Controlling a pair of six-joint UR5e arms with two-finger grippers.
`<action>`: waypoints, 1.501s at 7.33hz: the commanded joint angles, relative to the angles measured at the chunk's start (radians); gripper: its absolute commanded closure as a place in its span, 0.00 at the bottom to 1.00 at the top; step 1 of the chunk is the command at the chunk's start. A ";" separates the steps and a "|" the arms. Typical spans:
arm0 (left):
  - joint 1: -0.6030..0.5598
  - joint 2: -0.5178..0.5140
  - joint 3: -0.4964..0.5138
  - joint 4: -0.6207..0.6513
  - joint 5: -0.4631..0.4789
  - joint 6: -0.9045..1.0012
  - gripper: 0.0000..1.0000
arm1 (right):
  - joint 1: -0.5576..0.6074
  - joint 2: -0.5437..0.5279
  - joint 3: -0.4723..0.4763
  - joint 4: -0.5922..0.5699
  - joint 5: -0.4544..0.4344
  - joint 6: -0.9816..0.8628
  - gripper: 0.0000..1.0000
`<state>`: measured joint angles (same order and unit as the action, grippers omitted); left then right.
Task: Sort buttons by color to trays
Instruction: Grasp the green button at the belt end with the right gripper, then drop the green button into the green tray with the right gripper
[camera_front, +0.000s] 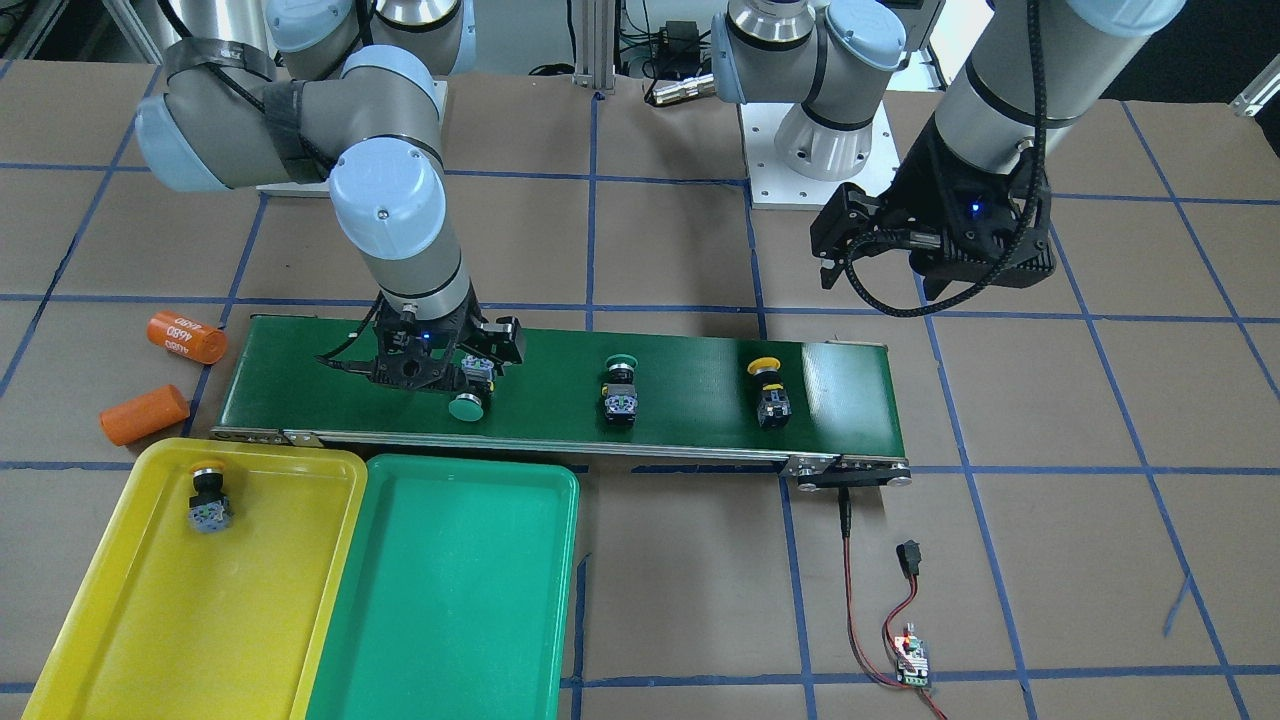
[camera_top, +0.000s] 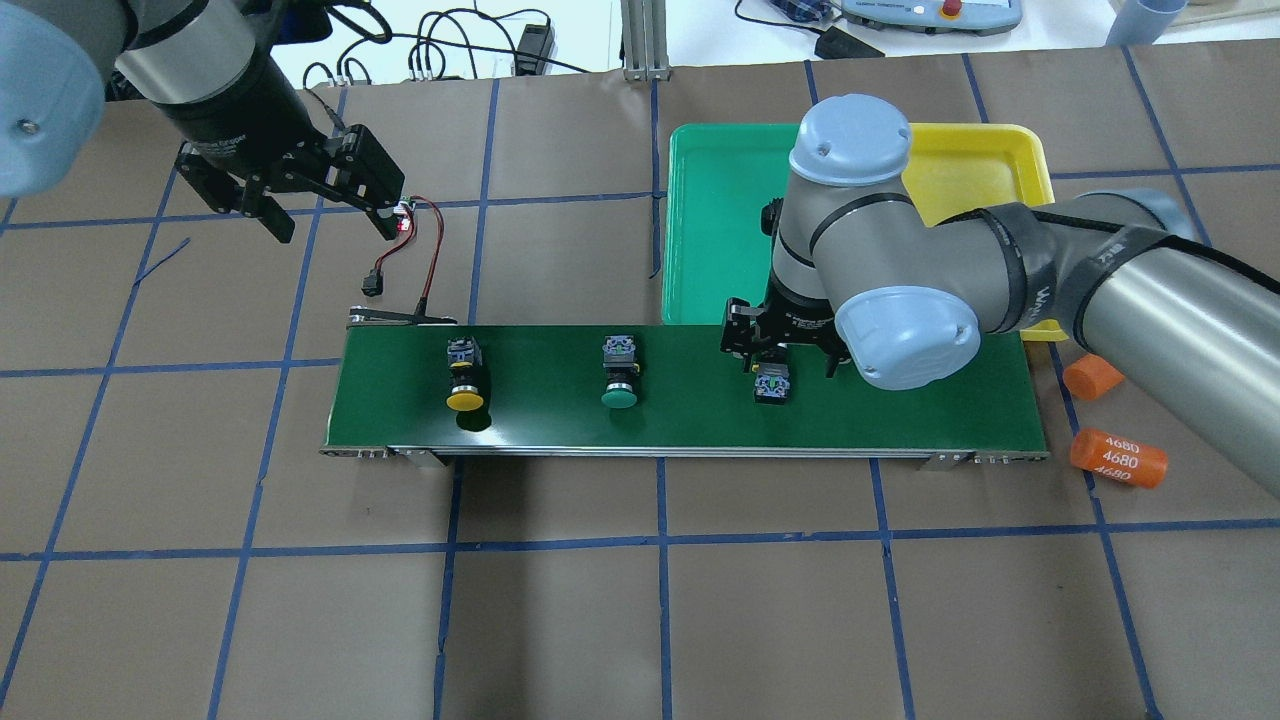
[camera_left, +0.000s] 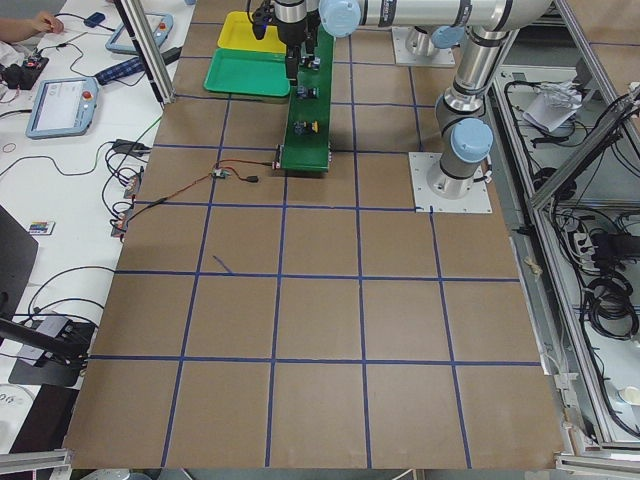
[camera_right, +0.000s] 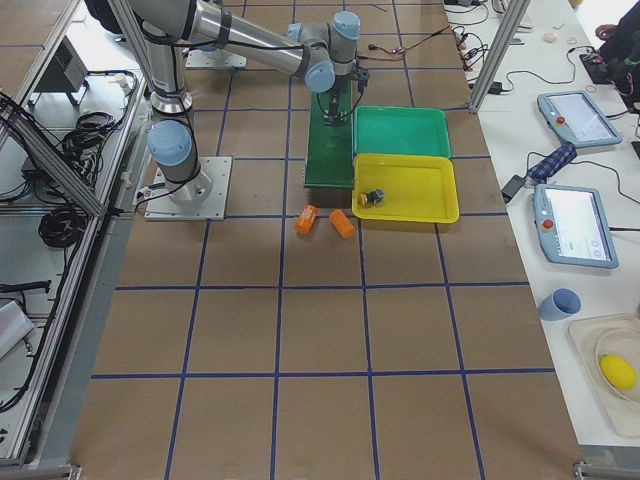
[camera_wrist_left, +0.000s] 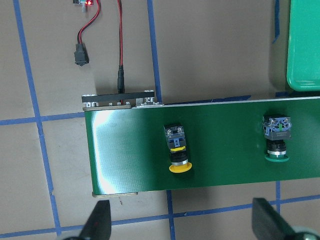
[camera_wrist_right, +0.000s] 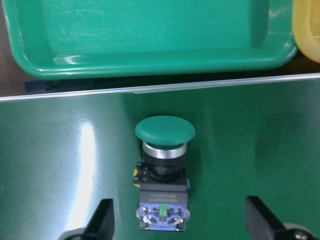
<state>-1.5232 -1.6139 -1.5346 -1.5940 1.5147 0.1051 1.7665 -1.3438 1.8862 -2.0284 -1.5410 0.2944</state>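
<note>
My right gripper (camera_front: 462, 368) is open over the belt. Its fingers (camera_wrist_right: 102, 216) stand wide on either side of a green button (camera_wrist_right: 164, 165) that lies on its side, cap (camera_front: 468, 406) toward the green tray (camera_front: 450, 600). I see no contact. A second green button (camera_front: 620, 386) and a yellow button (camera_front: 768, 386) lie further along the belt. Another yellow button (camera_front: 208, 500) lies in the yellow tray (camera_front: 150, 640). My left gripper (camera_front: 870, 262) is open and empty, high above the table near the belt's other end. Its wrist view shows the yellow button (camera_wrist_left: 177, 150) below.
The long dark-green conveyor belt (camera_front: 700, 410) runs across the table with both trays side by side at one end. Two orange cylinders (camera_front: 187, 337) (camera_front: 145, 413) lie beside that end. A red-black cable and a small circuit board (camera_front: 912, 655) lie by the other end.
</note>
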 joint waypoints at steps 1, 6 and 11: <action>-0.003 0.046 -0.060 0.016 0.068 -0.053 0.00 | 0.008 0.009 0.037 -0.016 -0.001 -0.003 0.38; 0.000 0.081 -0.157 0.264 0.068 -0.177 0.00 | -0.066 0.049 -0.126 -0.009 -0.028 -0.109 0.89; -0.009 0.071 -0.147 0.244 0.070 -0.124 0.00 | -0.098 0.258 -0.417 0.145 -0.028 -0.155 0.32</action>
<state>-1.5263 -1.5561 -1.6862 -1.3510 1.5836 -0.0321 1.6698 -1.0937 1.4833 -1.9115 -1.5690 0.1473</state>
